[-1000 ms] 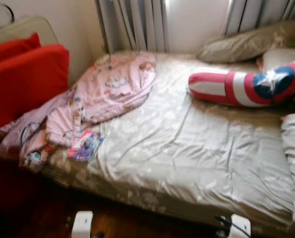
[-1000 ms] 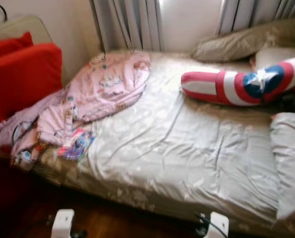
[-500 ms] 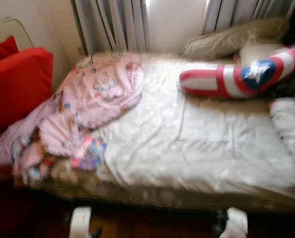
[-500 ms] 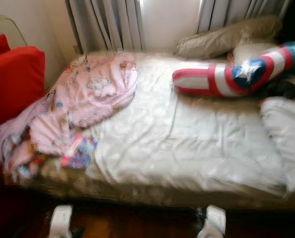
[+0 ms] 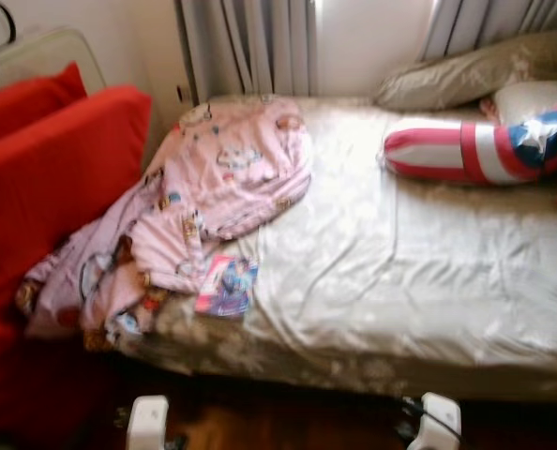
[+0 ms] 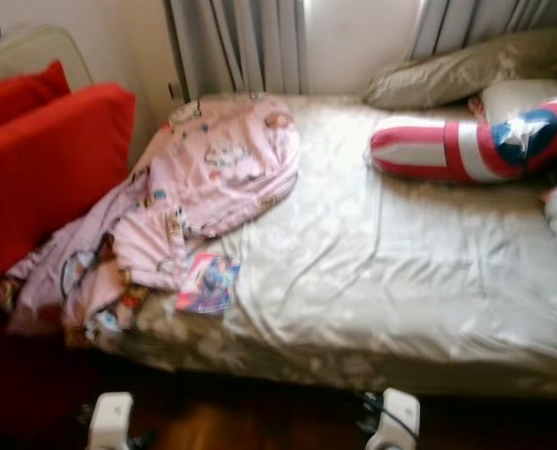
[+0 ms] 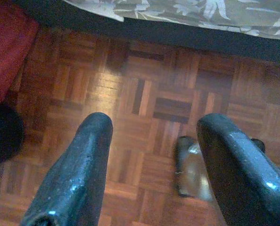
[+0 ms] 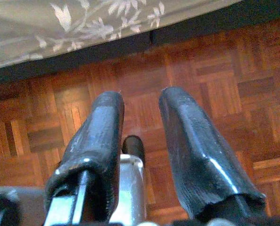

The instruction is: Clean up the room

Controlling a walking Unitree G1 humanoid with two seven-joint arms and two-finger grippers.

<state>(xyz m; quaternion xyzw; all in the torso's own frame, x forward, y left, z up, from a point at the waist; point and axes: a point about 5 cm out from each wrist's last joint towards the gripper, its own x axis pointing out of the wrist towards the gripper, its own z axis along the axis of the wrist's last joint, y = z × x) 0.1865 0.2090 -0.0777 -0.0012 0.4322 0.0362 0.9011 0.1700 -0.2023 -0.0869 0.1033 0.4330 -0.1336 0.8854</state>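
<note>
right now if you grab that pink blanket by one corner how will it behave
The pink blanket lies crumpled and draped over the bed edge, so it is probably floppy and would trail. It also overlaps the small book, which might get dragged along.

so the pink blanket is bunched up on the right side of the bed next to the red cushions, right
Not quite: the pink blanket is bunched on the left side of the bed, not the right. It does lie next to the red cushions. The left eye view shows this.

Curtains (image 5: pixel 246 42) — parquet floor (image 7: pixel 144 99).
</note>
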